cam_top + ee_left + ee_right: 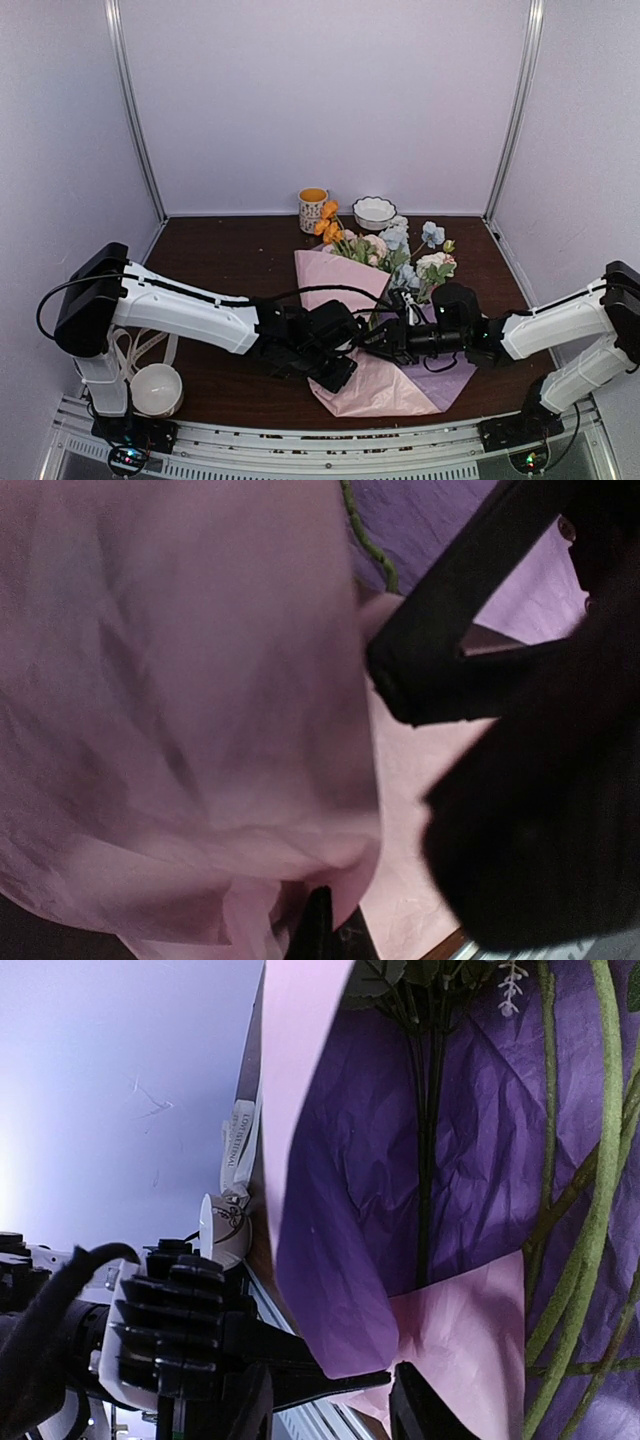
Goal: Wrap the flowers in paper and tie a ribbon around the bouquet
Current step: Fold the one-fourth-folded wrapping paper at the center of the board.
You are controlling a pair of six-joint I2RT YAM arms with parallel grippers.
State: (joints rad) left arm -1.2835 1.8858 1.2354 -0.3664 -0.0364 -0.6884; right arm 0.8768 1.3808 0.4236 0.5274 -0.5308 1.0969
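The paper (372, 388), lying mid-table under the flowers (385, 247), is pinched at a folded edge by the closed left gripper (362, 1380), while the right gripper (330, 1392) is held parted beside it, seemingly empty.

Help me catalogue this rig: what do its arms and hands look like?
Both match: the left arm and right arm have smooth white shells, black joints and thin black cables. The left hand and right hand are black, the left's body ribbed.
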